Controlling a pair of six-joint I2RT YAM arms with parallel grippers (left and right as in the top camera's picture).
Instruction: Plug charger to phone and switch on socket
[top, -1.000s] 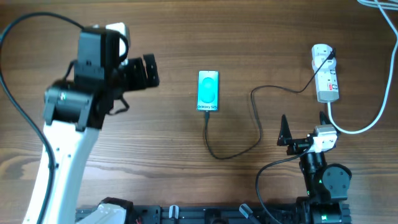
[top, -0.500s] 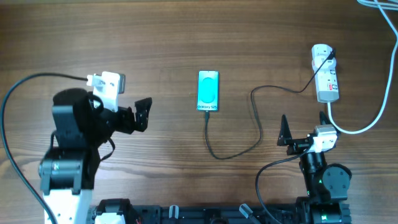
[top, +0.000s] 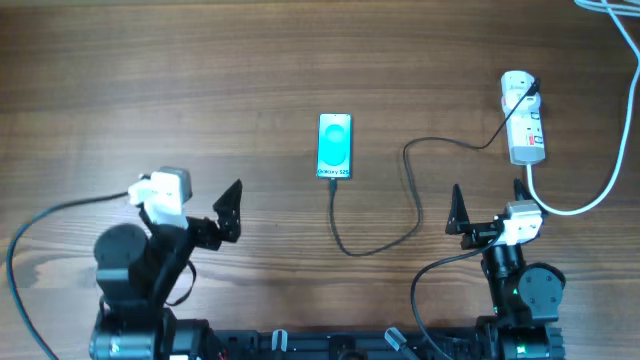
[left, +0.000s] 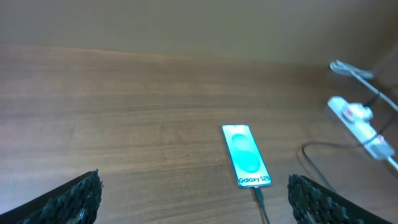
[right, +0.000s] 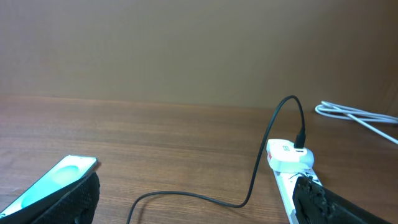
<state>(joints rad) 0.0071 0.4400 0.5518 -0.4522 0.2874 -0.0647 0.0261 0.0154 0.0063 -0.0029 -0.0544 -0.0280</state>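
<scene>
The phone lies flat mid-table, cyan screen up, and shows in the left wrist view and at the left edge of the right wrist view. The thin black charger cable runs from the phone's near short edge, loops right and reaches the white socket strip. Its plug tip meets the phone's edge. The socket also shows in both wrist views. My left gripper is open and empty, left of the phone. My right gripper is open and empty, below the socket.
A thick white cord curves from the socket's near end round to the table's far right. More white cord lies at the far right. The table is bare brown wood.
My left arm has drawn back from the far left toward the front edge, folding down, gripper still open. The right arm, phone, cable and socket have not moved.
</scene>
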